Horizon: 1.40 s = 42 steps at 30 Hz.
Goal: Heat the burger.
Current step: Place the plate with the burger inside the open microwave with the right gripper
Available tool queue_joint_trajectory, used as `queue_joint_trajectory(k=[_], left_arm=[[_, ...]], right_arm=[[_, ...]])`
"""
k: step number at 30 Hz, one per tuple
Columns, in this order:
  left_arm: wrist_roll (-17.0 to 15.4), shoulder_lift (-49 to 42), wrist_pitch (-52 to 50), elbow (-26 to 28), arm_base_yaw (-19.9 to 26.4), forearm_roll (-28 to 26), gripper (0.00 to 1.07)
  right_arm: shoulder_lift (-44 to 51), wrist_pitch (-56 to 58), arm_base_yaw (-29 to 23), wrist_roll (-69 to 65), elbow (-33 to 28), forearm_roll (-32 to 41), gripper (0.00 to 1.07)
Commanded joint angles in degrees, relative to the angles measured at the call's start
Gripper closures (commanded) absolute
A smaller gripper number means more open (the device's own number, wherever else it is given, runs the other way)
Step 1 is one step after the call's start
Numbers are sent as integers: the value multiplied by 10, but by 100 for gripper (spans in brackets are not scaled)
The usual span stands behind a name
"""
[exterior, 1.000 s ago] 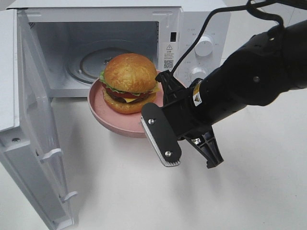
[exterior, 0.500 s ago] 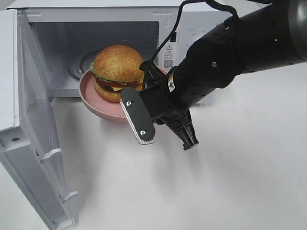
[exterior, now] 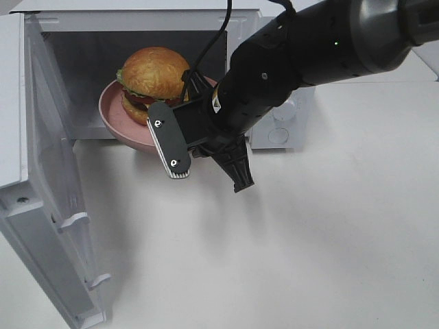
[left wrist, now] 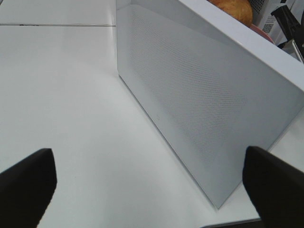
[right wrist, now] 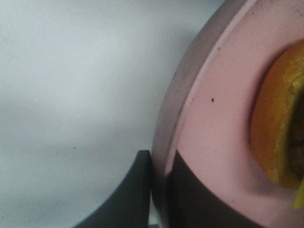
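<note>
Plate at the microwave (exterior: 82, 62) mouth: carry it in level.
Keep the pink plate (exterior: 113, 116) flat, clear of the microwave's sill, and set it well inside. The burger (exterior: 152, 72) sits on it, in the microwave's opening. Your right gripper (right wrist: 160, 185) is clamped on the plate's rim; your left gripper (left wrist: 152, 190) gapes empty outside the microwave's door.

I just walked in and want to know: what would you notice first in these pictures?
The big burger with its shiny golden bun, sitting on a pink plate right at the mouth of the white microwave. Next comes the black right gripper, pinching the plate's rim. The microwave's door stands wide open on the left of the high view.
</note>
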<state>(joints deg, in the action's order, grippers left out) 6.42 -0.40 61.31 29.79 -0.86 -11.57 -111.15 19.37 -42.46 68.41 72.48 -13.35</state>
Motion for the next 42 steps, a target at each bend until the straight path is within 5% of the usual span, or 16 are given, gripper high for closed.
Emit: queue_joint_trajectory(k=[1, 42], left_arm=[[-2, 0, 3, -2, 3, 0, 7], [-2, 0, 3, -2, 3, 0, 7]], right_arm=[[-6, -16, 3, -17, 27, -12, 107], [-194, 56, 3, -103, 313, -67, 107]])
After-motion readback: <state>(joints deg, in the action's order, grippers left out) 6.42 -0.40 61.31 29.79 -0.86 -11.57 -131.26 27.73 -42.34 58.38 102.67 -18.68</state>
